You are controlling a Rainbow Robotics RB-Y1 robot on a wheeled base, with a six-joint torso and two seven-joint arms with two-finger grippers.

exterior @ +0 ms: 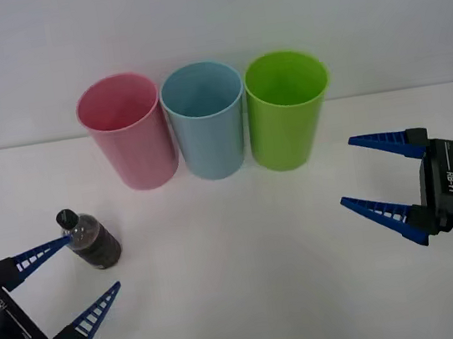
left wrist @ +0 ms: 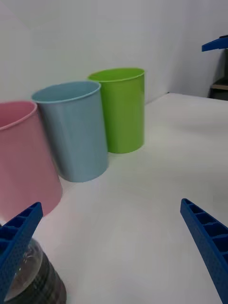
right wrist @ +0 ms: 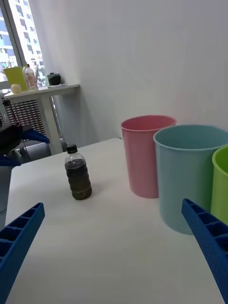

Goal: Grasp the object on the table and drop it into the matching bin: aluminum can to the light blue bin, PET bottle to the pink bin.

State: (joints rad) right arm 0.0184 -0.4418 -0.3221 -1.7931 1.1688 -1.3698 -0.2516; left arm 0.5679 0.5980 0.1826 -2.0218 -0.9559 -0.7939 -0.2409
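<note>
One PET bottle [exterior: 91, 238] upright on surface [exterior: 251, 284], near left, cap up, clear of spread left hand [exterior: 79, 274] finger. Three cups far: pink bin [exterior: 126, 131], light blue bin [exterior: 206, 119], green cup [exterior: 285, 108]. Right hand [exterior: 371, 174] apart, right.

Bright, even light fills the scene; the plain white flat tabletop [exterior: 243, 285] carries only soft shadows. The blue ribbed fingertips [left wrist: 209, 247] look perhaps slightly blurred up close.

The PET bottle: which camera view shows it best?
The right wrist view: the PET bottle stands whole and unobstructed, cap to base. In the front view a finger of the left gripper overlaps it. The left wrist view catches its lower part at the frame's corner.
</note>
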